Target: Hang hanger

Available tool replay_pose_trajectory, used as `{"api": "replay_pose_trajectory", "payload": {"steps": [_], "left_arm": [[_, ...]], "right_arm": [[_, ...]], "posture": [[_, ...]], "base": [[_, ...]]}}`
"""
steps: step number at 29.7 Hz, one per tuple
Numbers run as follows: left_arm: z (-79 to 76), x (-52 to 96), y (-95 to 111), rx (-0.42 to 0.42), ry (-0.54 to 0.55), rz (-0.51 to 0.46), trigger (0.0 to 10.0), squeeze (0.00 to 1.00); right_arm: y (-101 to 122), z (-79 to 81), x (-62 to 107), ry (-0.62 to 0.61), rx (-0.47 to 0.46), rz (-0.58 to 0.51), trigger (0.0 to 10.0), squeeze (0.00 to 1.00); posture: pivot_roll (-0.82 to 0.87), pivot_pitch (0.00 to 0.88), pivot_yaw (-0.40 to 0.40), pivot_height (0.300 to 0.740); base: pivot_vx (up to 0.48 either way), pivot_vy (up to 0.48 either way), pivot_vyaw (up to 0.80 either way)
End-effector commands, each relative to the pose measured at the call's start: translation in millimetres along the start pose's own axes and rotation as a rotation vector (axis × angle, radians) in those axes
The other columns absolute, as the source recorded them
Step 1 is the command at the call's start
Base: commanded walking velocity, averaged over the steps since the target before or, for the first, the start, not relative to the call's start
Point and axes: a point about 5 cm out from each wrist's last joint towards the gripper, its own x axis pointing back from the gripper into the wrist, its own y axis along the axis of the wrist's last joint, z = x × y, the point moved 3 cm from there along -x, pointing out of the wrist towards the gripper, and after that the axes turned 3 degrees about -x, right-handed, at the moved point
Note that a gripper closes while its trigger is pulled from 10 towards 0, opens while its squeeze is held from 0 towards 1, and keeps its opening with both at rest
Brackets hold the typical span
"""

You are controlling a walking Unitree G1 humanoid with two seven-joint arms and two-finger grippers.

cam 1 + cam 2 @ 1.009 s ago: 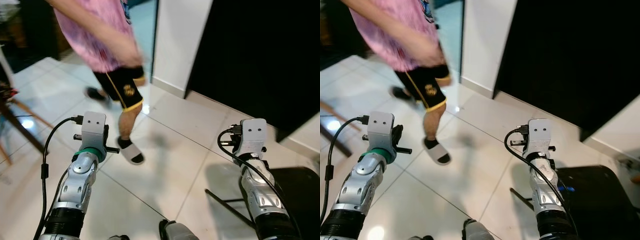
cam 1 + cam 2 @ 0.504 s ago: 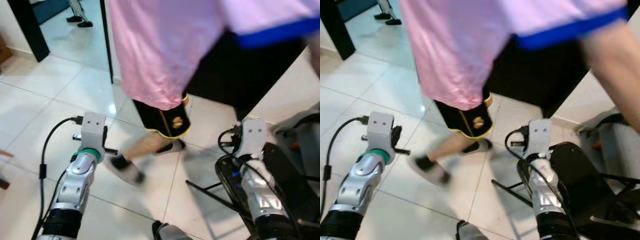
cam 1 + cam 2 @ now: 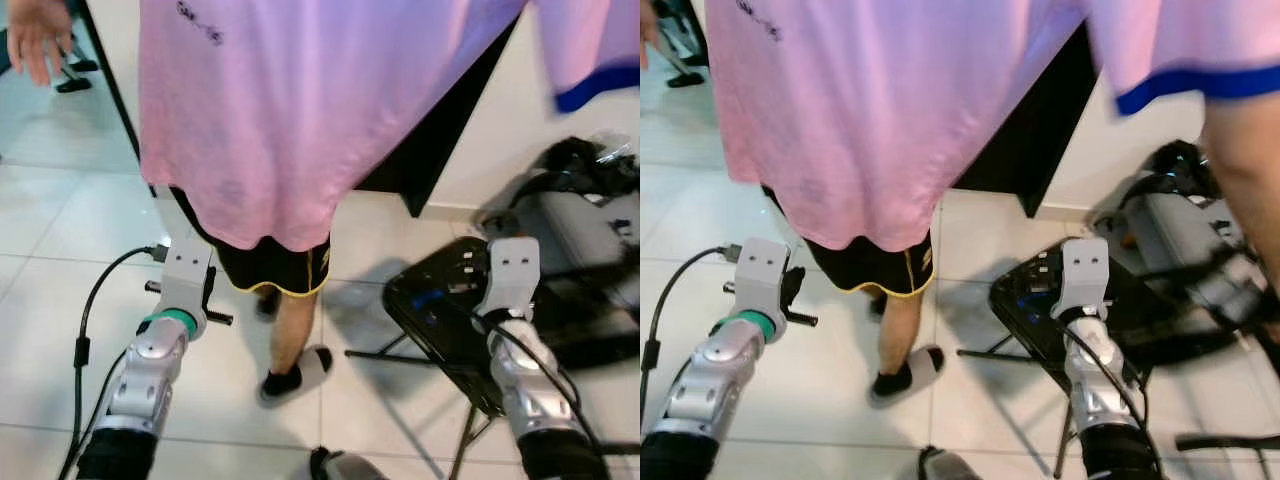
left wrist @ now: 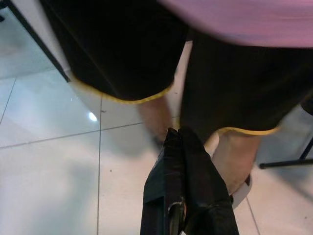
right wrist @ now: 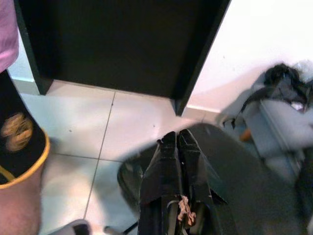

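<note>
My left gripper (image 4: pixel 177 134) is shut with nothing between its fingers, held low over the white tiled floor and pointing at a person's legs close ahead. My right gripper (image 5: pixel 176 137) is shut too and empty, hovering above a black folding stool (image 3: pixel 440 305). Both forearms reach forward at about the same height, the left arm (image 3: pixel 160 350) on the left and the right arm (image 3: pixel 515 350) on the right. A person in a long pink shirt (image 3: pixel 300 110) and black shorts (image 3: pixel 265 265) stands directly before me, between the two arms.
The person's foot in a white slipper (image 3: pixel 300 375) rests on the tiles between my arms, and a hand (image 3: pixel 35 35) hangs at the upper left. A dark cabinet (image 5: pixel 117 44) stands against the white wall. Grey bags and black straps (image 3: pixel 585 200) are piled at the right.
The camera has swung to the right. The person has gone from walking at the left to standing right in front of me. Both arms hold the same pose.
</note>
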Motion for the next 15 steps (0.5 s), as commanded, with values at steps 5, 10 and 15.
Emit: {"api": "replay_pose_trajectory", "payload": {"steps": [5,10,15], "left_arm": [[-7.8,0.2,0.3,0.006,-0.037,0.001,10.0,0.0],[-9.1,0.7,1.5,0.001,-0.055,-0.004,10.0,0.0],[-11.2,2.3,2.0,-0.005,-0.073,-0.008,10.0,0.0]], "right_arm": [[-4.7,-4.0,2.1,-0.01,0.0,0.018,10.0,0.0],[-3.0,-4.1,2.5,-0.012,-0.004,0.012,10.0,0.0],[-1.7,-3.5,2.7,-0.014,-0.008,0.007,10.0,0.0]], "posture": [[-0.05,0.03,0.027,0.74],[-0.05,0.036,0.031,0.74],[-0.05,0.036,0.031,0.74]], "base": [[0.0,0.0,-0.78],[0.0,0.0,-0.79],[0.0,0.0,-0.78]]}}
